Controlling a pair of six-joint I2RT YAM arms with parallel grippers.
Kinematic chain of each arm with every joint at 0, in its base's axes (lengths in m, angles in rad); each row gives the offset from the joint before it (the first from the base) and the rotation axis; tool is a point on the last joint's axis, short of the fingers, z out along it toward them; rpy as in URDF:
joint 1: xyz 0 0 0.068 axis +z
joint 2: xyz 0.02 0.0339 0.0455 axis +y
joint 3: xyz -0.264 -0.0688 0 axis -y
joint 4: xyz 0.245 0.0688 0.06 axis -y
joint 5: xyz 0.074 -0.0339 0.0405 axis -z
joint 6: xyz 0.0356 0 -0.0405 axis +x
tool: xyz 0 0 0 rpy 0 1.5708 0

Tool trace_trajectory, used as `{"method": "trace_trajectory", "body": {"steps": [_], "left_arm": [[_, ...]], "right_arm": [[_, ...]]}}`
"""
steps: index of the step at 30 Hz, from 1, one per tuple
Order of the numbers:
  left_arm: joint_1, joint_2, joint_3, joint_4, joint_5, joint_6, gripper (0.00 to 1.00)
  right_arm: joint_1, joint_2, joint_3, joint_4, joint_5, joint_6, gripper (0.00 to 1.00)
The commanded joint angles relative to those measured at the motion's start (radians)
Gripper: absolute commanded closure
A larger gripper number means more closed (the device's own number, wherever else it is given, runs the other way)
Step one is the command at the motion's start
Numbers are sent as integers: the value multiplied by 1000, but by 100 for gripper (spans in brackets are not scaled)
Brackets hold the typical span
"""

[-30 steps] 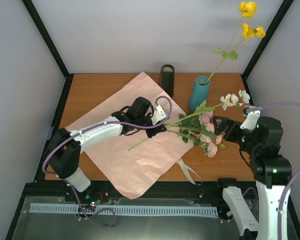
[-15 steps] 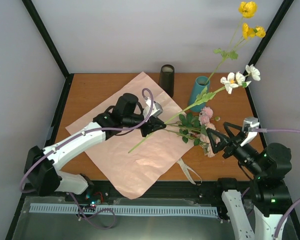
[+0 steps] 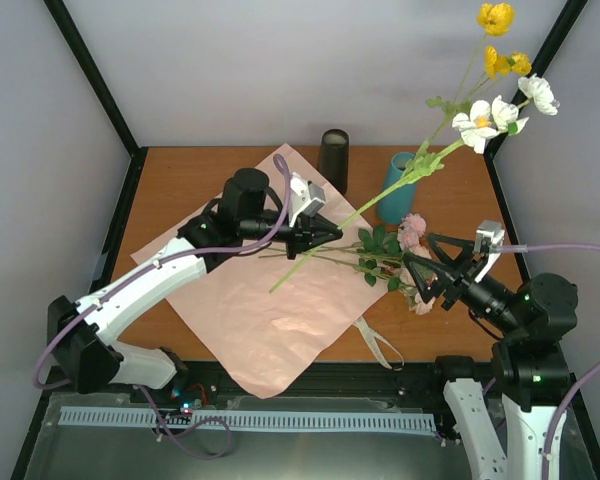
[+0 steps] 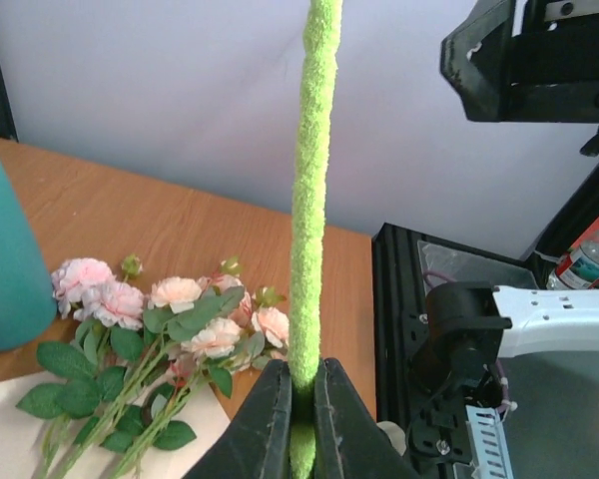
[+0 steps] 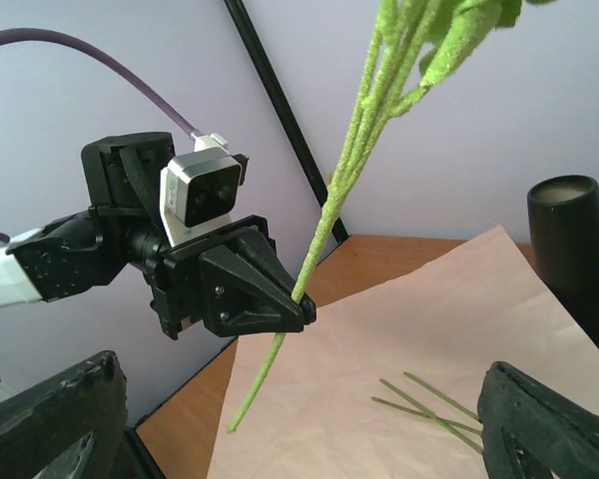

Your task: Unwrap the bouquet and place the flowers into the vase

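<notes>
We note left gripper (image 3: 330, 232) pinching stem (image 3: 380, 200), lifted clear of paper (image 3: 270, 320), blooms now above vase (image 3: 397, 185) at table (image 3: 180, 180) far edge: handover to right gripper near. Right gripper (image 3: 425, 268) spread, moving in; roses (image 4: 180, 309) wait off paper's right corner.

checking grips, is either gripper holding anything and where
Left gripper pinches the white flower's stem near its lower end; right gripper is open, holding nothing.

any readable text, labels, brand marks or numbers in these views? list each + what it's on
Nothing can be read in any view.
Can, right edge of the left wrist view: printed label, too blurred to read.
Teal vase, dark cup, pink paper: no markings visible.
</notes>
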Motion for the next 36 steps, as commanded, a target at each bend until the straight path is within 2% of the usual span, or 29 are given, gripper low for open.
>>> {"method": "trace_trajectory", "body": {"steps": [1, 14, 21, 27, 31, 36], "left_arm": [[-11, 29, 64, 61, 55, -27, 100], [-42, 111, 148, 44, 90, 10, 100], [-76, 158, 194, 33, 88, 21, 100], [-112, 192, 246, -7, 72, 48, 100], [-115, 204, 254, -4, 59, 42, 100], [-115, 213, 262, -4, 28, 60, 99]], "right_arm": [[3, 42, -5, 98, -25, 52, 7], [3, 178, 22, 263, 11, 94, 15], [31, 247, 63, 292, 30, 95, 27], [66, 291, 94, 291, 54, 71, 47], [75, 307, 116, 271, 71, 44, 75], [78, 316, 144, 231, 101, 11, 96]]}}
